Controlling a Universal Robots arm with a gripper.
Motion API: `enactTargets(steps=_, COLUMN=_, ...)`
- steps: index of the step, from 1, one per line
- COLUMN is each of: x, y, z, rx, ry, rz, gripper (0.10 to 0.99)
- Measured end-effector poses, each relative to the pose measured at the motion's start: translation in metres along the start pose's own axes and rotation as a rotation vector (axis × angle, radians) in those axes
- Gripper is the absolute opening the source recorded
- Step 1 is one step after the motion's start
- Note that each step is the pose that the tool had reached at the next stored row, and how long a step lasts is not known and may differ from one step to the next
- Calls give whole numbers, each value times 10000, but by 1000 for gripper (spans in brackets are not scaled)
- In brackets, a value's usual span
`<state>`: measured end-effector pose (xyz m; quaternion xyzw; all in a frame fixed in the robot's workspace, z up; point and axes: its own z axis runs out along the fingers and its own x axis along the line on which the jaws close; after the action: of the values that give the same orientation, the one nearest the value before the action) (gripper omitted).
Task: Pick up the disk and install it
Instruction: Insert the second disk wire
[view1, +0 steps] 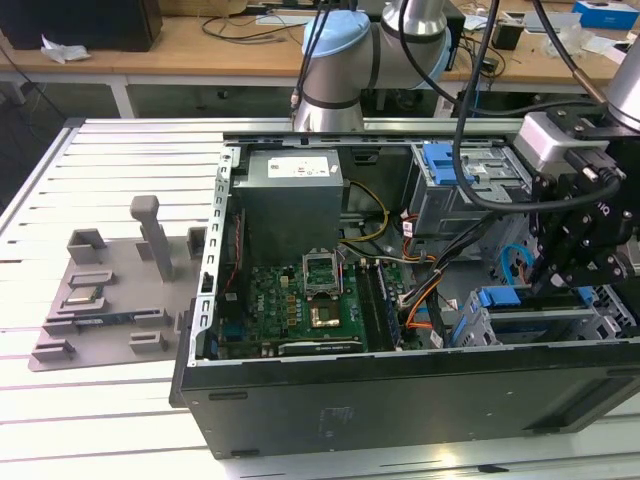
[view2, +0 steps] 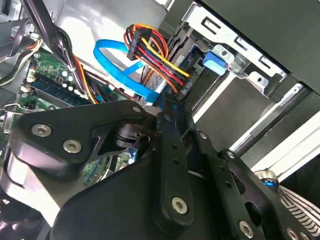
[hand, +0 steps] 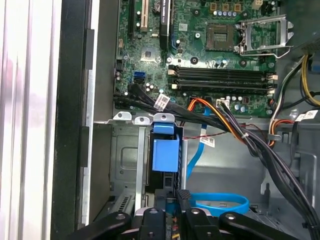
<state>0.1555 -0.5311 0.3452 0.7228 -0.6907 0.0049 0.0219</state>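
At the exterior view's right, the black claw (view1: 553, 275) hangs inside the open case (view1: 300, 410) on the tabletop (view1: 60, 200), just over the blue-framed disk (view1: 535, 300) in the drive cage. Seen from the first wrist view, the disk (hand: 165, 155) stands edge-up in its grey cage (hand: 125, 165), just beyond the claw (hand: 172, 200). Its fingers look narrowed about the disk's near edge, though I cannot tell whether they grip.

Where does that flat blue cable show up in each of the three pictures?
Exterior view: the blue cable sits inside the case, toward the exterior view's right, past the green motherboard.
Second wrist view: it loops beside the red-and-yellow wire bundle.
First wrist view: it curls on the case floor near the blue plastic piece.
Shared landmark: the motherboard.
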Motion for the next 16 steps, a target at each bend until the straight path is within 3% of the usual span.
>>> enactTargets(steps=4, x=-23, y=2, z=-136, rx=-1, ry=22, rz=-1, gripper=224)
enactTargets(steps=5, x=-27, y=3, z=-173, rx=-1, ry=29, rz=0, gripper=153)
enactTargets(steps=6, x=-29, y=3, z=-209, rx=-2, ry=36, rz=1, gripper=153)
enactTargets(steps=7, x=-33, y=4, z=-264, rx=-2, ry=40, rz=0, gripper=106)
enactTargets(steps=8, x=-35, y=5, z=-305, rx=-2, ry=41, rz=0, gripper=106)
enactTargets(steps=10, x=-41, y=8, z=-463, rx=-2, ry=48, rz=0, gripper=106)
enactTargets(steps=11, x=-40, y=9, z=-498, rx=-2, ry=48, rz=1, gripper=106)
enactTargets(steps=16, x=-38, y=10, z=-535, rx=-2, ry=48, rz=0, gripper=106)
